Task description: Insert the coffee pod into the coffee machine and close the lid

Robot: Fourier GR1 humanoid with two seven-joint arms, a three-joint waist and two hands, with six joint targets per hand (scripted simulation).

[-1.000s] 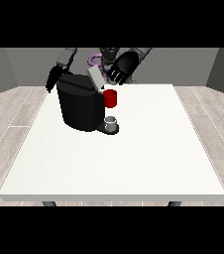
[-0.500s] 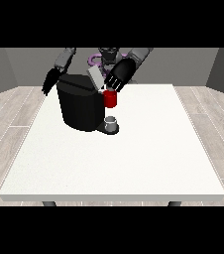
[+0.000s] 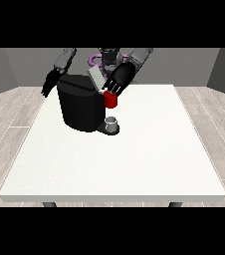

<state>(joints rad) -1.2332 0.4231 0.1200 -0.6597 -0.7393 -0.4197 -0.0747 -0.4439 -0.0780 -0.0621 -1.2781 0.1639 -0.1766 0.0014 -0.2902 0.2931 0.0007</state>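
The black coffee machine (image 3: 79, 107) stands at the table's far left of centre. Its grey lid (image 3: 95, 78) is tilted up at the top right. A red cylinder (image 3: 111, 100) sits on the machine's front, above a small grey cup (image 3: 112, 123) on the drip base; I cannot tell whether it is the pod. The hand at the view's right (image 3: 119, 79) is over the lid's edge, with straight fingers pointing down at the lid and the red part. The hand at the view's left (image 3: 50, 84) hangs beside the machine's left side, fingers relaxed, holding nothing.
The white table (image 3: 134, 159) stretches towards the camera and to the right of the machine. A purple ring-shaped object (image 3: 95, 61) lies behind the machine near the robot's body.
The hand at the view's right has come down and slightly towards the camera onto the red part. The other hand and the machine have hardly moved.
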